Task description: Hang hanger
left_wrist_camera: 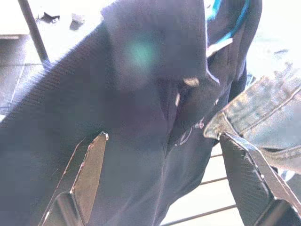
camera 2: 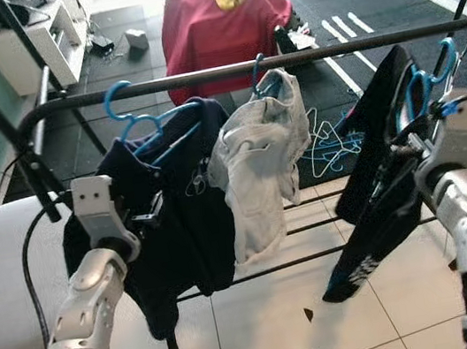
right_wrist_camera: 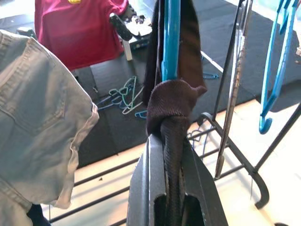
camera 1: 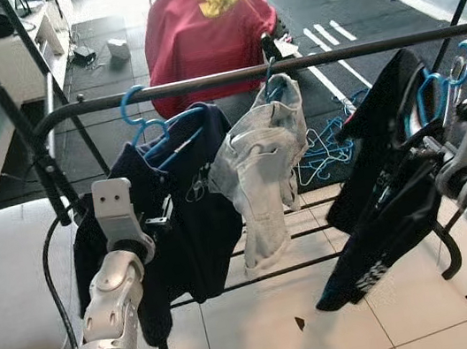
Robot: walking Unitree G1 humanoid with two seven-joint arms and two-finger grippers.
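hanger (camera 2: 422,94), the blue one carrying the black garment (camera 2: 379,186), is sitting at three o'clock, just under the rail (camera 2: 286,60) and not yet hooked on; your right gripper (right_wrist_camera: 171,141) is pinching it closed, your left gripper (left_wrist_camera: 164,155) is gaping against the navy shirt (camera 1: 184,227). you're needing lift next. white lettering is showing, unreadable.

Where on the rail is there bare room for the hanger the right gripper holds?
The rail is bare between the denim garment and the black garment in the right gripper. Left of the denim it is crowded: the navy shirt hangs close, with the left gripper against it.
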